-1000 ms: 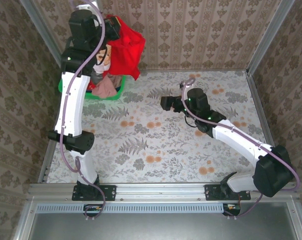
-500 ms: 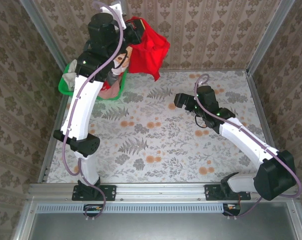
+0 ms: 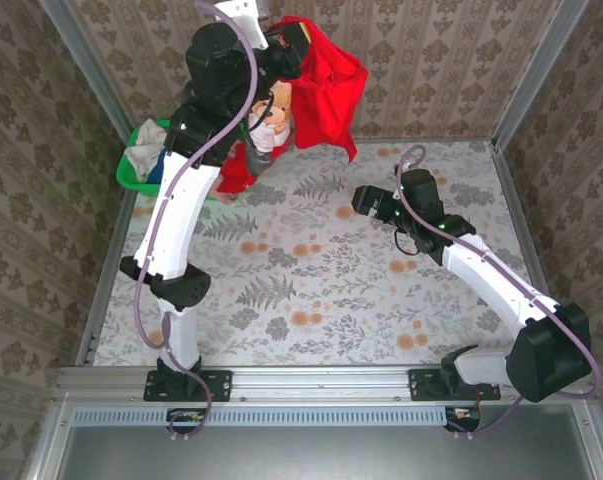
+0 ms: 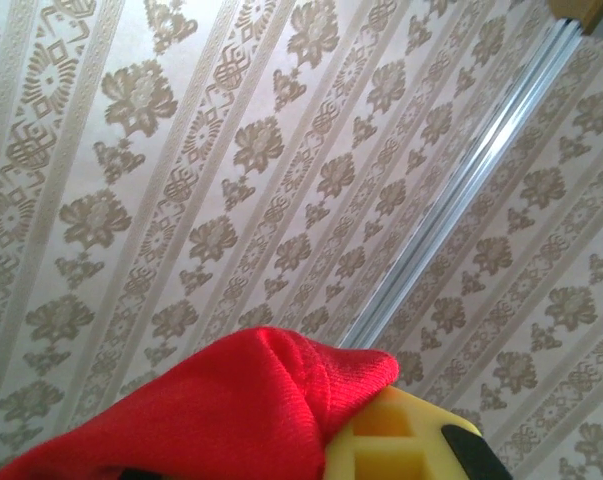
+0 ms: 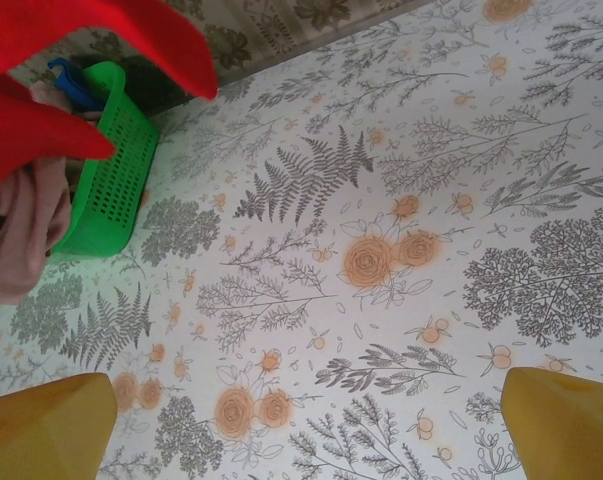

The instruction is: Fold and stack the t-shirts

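We pinch the red t-shirt in our left gripper, raised high, probably so the soft, limp cloth hangs free below the fingers, clear of the green perforated basket. Our right gripper hovers over the floral table, its 2 fingers spread, likely ready to catch a hem. A pink garment slumps in the basket.

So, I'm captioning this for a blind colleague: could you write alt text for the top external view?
The left claw holds a red t-shirt raised high beside a green basket at the far-left corner of a floral table. The right claw hovers open over the table's middle.
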You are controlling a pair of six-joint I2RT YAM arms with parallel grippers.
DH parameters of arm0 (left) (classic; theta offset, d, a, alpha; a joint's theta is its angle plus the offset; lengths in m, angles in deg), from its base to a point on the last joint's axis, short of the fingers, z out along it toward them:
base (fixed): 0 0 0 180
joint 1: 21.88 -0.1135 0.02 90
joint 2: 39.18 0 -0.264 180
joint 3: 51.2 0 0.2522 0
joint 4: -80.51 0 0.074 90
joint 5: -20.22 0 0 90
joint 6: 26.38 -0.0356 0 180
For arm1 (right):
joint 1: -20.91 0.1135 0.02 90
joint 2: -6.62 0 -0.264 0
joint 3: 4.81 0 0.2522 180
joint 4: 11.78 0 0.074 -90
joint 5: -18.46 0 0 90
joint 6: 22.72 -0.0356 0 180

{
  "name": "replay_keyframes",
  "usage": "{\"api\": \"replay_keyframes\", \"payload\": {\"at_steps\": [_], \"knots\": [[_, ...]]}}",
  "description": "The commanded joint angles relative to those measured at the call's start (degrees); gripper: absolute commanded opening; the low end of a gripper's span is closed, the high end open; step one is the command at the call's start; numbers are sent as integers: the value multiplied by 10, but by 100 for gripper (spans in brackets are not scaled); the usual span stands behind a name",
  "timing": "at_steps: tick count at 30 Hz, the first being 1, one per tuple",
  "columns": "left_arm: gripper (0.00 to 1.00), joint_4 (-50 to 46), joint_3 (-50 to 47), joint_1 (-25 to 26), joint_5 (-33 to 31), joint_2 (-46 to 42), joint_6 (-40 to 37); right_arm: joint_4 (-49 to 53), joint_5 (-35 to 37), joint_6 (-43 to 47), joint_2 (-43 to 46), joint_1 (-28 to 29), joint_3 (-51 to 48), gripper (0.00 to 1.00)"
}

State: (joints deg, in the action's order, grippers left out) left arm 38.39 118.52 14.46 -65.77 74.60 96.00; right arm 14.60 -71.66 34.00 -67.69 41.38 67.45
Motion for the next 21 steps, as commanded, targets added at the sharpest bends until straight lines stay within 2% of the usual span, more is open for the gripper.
{"api": "replay_keyframes", "payload": {"at_steps": [1, 5, 11, 19, 20, 21], "knots": [[0, 101, 28, 9, 31, 9, 22, 21, -24, -3, 15, -4, -3, 100], [0, 98, 43, 34, 14, 28, -8, 30, -28, -1, 22, -10, -4, 100], [0, 36, 33, 47, -1, 76, -5, 69, -18, 2, 56, -27, -8, 100], [0, 46, -110, 100, 28, 118, 15, 108, 4, 17, 140, -84, -66, 100], [10, 46, -122, 105, 39, 128, 17, 109, 10, 22, 152, -92, -78, 100], [26, 41, -125, 108, 53, 140, 20, 111, 16, 26, 165, -97, -87, 100]]}}
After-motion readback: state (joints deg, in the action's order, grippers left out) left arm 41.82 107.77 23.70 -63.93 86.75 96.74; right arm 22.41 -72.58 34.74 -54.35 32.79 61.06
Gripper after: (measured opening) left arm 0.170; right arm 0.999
